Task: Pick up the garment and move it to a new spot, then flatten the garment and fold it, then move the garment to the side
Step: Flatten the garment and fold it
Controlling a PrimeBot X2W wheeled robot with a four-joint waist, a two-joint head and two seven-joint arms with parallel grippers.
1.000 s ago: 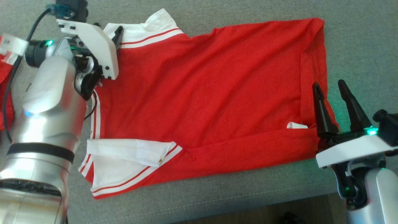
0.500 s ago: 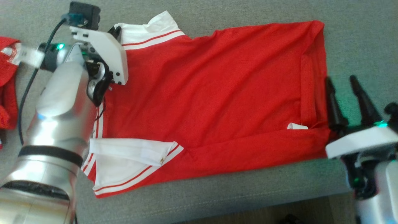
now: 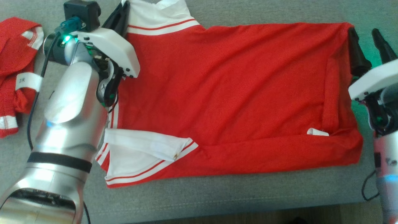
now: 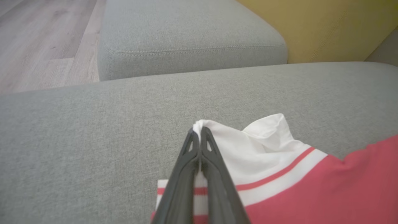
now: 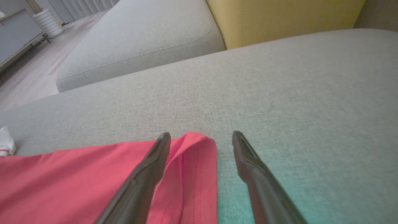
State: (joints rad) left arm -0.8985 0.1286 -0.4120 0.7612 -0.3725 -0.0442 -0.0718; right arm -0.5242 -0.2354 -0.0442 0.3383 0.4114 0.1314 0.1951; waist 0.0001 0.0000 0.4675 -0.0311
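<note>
While the left gripper [image 4: 199,133] pinches a white sleeve [image 4: 248,146] of the red garment [image 3: 233,93] at eleven o'clock, the right gripper [image 5: 200,137] — fingers spread — flanks its one-o'clock corner [image 5: 196,146] on woven grey cushion [image 3: 217,193].

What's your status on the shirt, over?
Left gripper shut on sleeve of red white-trimmed fabric shirt. Right gripper open astride far hem corner. Shirt spread on grey sofa cushion. Second red garment left, not obstructing.

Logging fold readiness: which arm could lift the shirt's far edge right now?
Left. The left gripper is shut on the shirt's white sleeve; the right gripper is open, astride the hem corner.
</note>
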